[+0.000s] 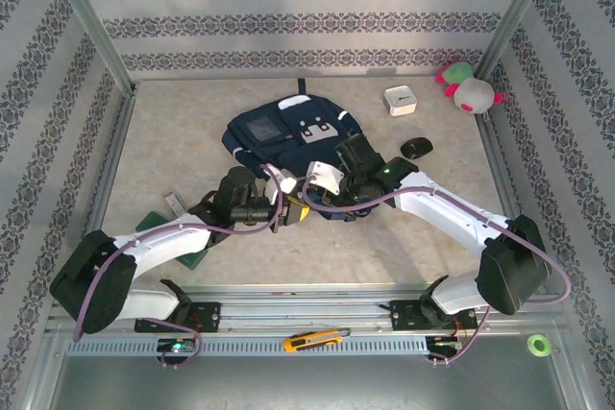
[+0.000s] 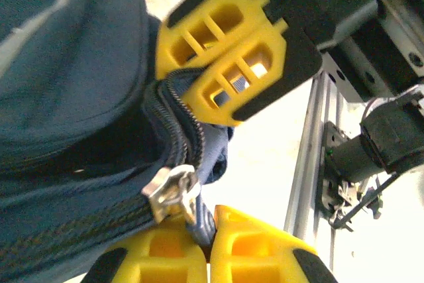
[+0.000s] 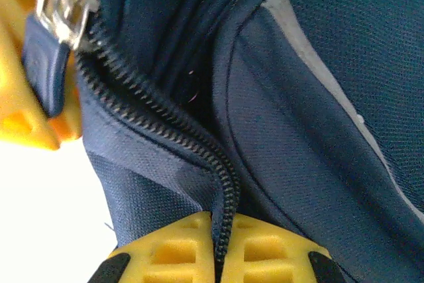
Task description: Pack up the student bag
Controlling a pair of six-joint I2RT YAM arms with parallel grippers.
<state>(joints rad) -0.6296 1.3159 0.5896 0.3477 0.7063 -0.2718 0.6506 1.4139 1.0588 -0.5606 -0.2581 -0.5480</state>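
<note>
Beige table (image 1: 192,141) inside a metal frame, with patterned paper on 3 walls. Nearest, a yellow knife (image 1: 314,340) lies on the rail (image 1: 240,345) in front of the 2 arm bases. A green tape roll (image 1: 538,343) sits at the near right corner. Partly under the left arm lies a flat green thing (image 1: 154,221); I cannot tell what it is.

Both arms reach in to the near edge of the bag (image 1: 288,132), which lies flat around the middle of the table, navy with white patches. The left claw (image 2: 209,246) is clenched on the navy tab (image 2: 201,225) that hangs from the silver slider (image 2: 171,193) of the zip. Its 2 yellow fingers press together with the tab between them. The right claw (image 3: 222,233) is clenched too, pinching the bag's fabric edge right at the zip teeth (image 3: 159,134). The 2 claws sit near each other along the same zip line. In the right wrist view, 2 rows of teeth run bare along that edge, with dark fabric behind it.

Beyond the bag to its right lies a black mouse (image 1: 415,148). Farther back is a white box (image 1: 399,101). At the far right corner is a pink, green and white plush (image 1: 468,88).
</note>
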